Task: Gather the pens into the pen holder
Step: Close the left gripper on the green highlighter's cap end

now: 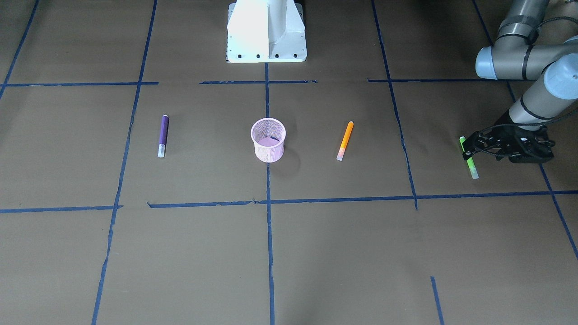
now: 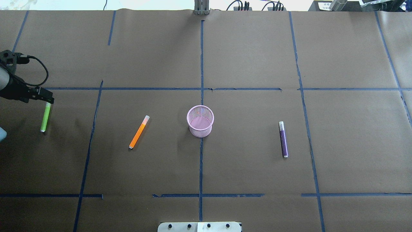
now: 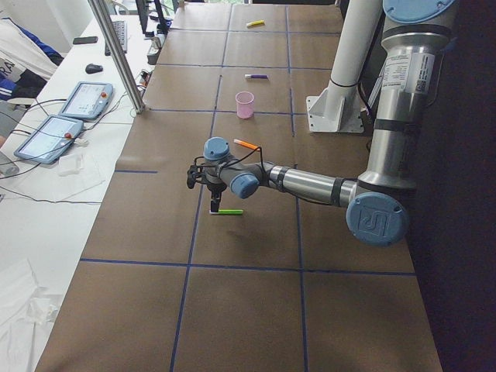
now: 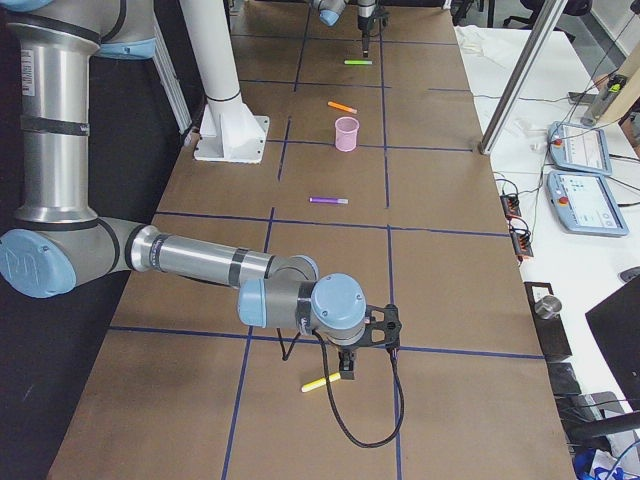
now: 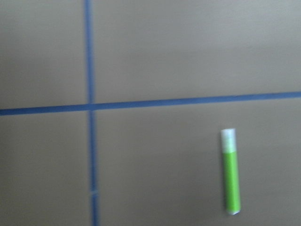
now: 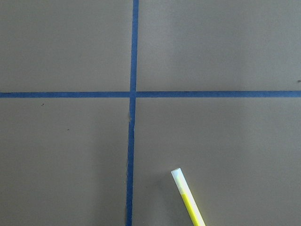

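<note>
Brown paper (image 2: 251, 58) crossed by blue tape lines (image 2: 201, 167) is being shown over the whole table. Nearest in the right-end view, the yellow pen (image 4: 320, 383) is lying flat just this side of a tape line. The right gripper (image 4: 346, 374) is being held directly above its far end, and whether the jaws are wide or narrow cannot be told. Farther along, the purple pen (image 2: 283, 140) is lying flat, well apart from the pink mesh pen holder (image 2: 199, 131), which is standing upright on the centre tape line. Beyond the holder, the orange pen (image 2: 139, 132) is lying at a slant. Farthest off, the green pen (image 2: 45, 117) is lying flat on the paper. The left gripper (image 2: 49, 99) is being held low over its pale capped end, and its jaws are wide open.
</note>
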Controlling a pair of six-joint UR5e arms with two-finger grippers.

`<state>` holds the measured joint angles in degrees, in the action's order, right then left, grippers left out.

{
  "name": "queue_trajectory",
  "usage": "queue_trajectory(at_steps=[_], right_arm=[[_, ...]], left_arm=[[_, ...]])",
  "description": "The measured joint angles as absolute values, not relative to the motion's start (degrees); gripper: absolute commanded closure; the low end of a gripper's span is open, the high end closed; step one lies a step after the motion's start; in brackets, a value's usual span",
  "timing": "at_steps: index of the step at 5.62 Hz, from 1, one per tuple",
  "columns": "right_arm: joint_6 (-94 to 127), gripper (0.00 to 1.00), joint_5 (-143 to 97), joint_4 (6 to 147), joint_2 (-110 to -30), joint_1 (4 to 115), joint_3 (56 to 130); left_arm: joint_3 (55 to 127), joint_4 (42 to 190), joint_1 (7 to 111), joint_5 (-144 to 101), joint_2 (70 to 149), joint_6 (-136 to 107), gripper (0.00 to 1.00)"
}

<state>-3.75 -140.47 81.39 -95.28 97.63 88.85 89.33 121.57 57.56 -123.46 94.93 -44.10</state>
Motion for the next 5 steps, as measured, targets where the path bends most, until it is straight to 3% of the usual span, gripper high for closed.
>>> queue_trajectory(at_steps=[5], right_arm=[[-3.69, 0.00, -140.54, 81.32, -95.19, 97.56, 89.27]], left_arm=[[81.17, 125.61, 55.97, -119.01, 97.74, -44.73, 0.00]])
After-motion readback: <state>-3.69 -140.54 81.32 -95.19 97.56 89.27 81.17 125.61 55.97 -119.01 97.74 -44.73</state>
